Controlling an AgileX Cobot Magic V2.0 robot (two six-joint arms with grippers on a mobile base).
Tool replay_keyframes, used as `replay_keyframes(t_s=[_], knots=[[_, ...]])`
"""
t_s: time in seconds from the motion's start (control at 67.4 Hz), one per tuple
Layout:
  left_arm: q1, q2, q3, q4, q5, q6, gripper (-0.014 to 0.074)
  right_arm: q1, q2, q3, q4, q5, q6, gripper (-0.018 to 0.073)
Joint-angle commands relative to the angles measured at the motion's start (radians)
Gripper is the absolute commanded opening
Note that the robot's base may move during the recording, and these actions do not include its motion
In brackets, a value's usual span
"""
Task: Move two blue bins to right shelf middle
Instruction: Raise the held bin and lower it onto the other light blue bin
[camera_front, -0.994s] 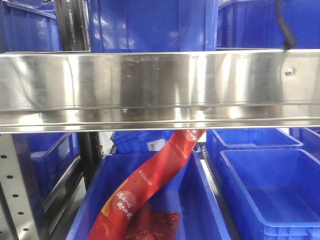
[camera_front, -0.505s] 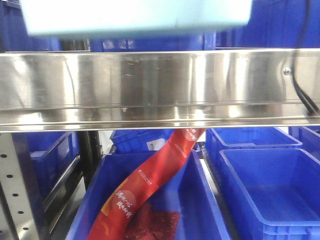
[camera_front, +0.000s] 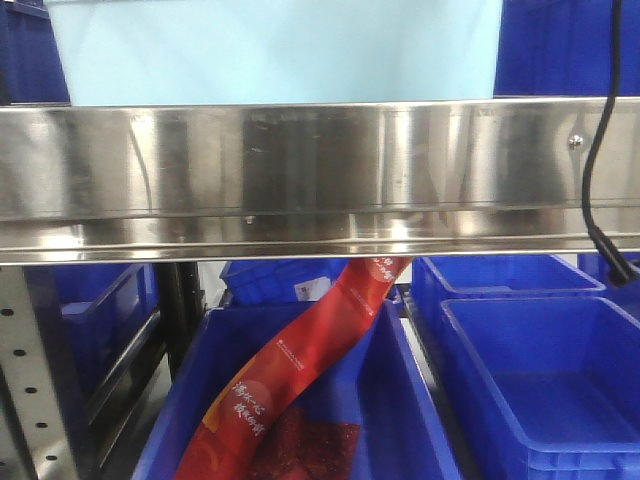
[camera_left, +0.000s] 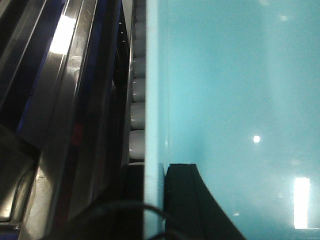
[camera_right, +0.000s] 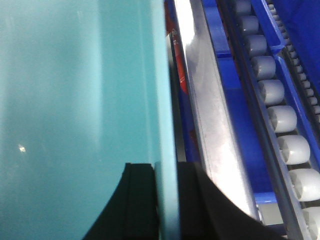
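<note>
- I had the pale blue bin (camera_front: 270, 50) filling the top of the front view, just above the steel shelf rail (camera_front: 300, 170) that ran across the frame; whether its base rested on the rollers or hung clear I could not tell.
- In the left wrist view the bin's wall (camera_left: 225, 100) filled the right side, and the left gripper (camera_left: 170, 200) at the bottom edge showed one dark finger (camera_left: 192, 200) against the inner face; its other finger was hidden, so I took it as pinching the rim without being sure.
- The right gripper (camera_right: 165, 205) straddled the rim at the bottom of its view, dark fingers (camera_right: 137, 200) on both sides of the wall, pressed onto it.
- Grey rollers (camera_right: 280, 117) of the shelf track ran up the right of that view, beside the bin.
- I judged the step as carrying a bin at the shelf level, held by both arms.
- Lower shelves held dark blue bins (camera_front: 530, 380), one with a red packet (camera_front: 300, 370).
- Next called for both arms moving evenly, base above the rail, then releasing once it sat flat.
</note>
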Motion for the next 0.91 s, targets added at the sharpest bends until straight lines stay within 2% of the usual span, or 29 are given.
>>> replay_keyframes(t_s=[0.0,0.045,0.104,0.148,0.193,0.252,0.312,0.371,0.564,0.668,0.757,0.89], knots=[[-0.008,-0.006,-0.01,0.01,-0.078,-0.005,-0.0062,0.007,-0.015,-0.01,0.0,-0.079,0.014,0.0001],[-0.008,-0.006,-0.01,0.012,-0.076,-0.005,-0.0018,0.007,-0.015,-0.01,0.0,-0.077,0.014,0.0085],[-0.008,-0.008,-0.01,0.036,-0.076,-0.005,0.0103,0.007,-0.015,-0.01,0.0,-0.076,0.014,0.0224],[-0.008,-0.012,-0.01,0.044,-0.076,-0.005,0.0175,0.007,-0.015,-0.012,0.0,-0.066,0.014,0.0277],[-0.008,-0.019,-0.012,0.047,-0.069,-0.005,0.0292,0.007,-0.019,-0.017,0.0,-0.059,0.014,0.0312],[-0.008,-0.03,-0.019,0.052,-0.059,-0.005,0.0396,0.007,-0.03,-0.019,-0.013,-0.061,0.014,0.0328],[-0.008,-0.038,-0.029,0.052,-0.049,-0.005,0.0461,0.007,-0.038,-0.024,-0.026,-0.061,0.014,0.033],[-0.008,-0.045,-0.033,0.052,-0.045,-0.005,0.0482,0.007,-0.048,-0.026,-0.044,-0.061,0.014,0.033],[-0.01,-0.058,-0.064,0.048,-0.033,-0.005,0.0458,0.007,-0.089,-0.026,-0.075,-0.057,0.014,0.033],[-0.01,-0.076,-0.093,0.016,-0.013,-0.005,0.0401,0.008,-0.119,-0.026,-0.075,-0.061,-0.002,0.0314],[-0.01,-0.094,-0.12,-0.001,0.021,-0.005,0.0272,0.008,-0.145,-0.026,-0.075,-0.061,-0.037,0.0216],[-0.01,-0.116,-0.125,-0.003,0.041,-0.003,0.001,0.008,-0.165,-0.026,-0.075,-0.061,-0.053,-0.0032]])
